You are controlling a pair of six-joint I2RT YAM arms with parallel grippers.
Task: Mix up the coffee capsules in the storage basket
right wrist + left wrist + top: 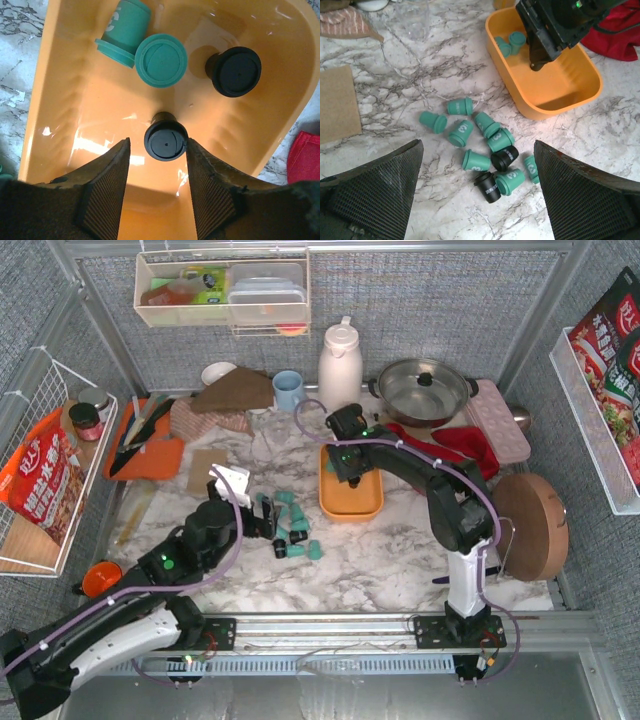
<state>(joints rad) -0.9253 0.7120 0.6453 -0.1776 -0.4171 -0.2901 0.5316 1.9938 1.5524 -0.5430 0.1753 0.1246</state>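
The orange storage basket (350,514) sits mid-table. In the right wrist view the basket (75,100) holds two teal capsules (161,60) and two black ones (235,70). My right gripper (157,145) is down inside it. Its jaws are open on either side of one black capsule (166,140), which stands on the basket floor with a gap at the left finger. Several teal capsules and two black ones (492,187) lie on the marble left of the basket (540,107). My left gripper (477,150) hovers wide open above that pile (295,535).
A cardboard piece (337,102) lies left of the pile. A red cloth (455,440), a pink egg tray (500,420), a pot (425,388) and a round wooden board (530,525) are to the right. A white jug (340,365) and a blue cup (288,390) stand behind.
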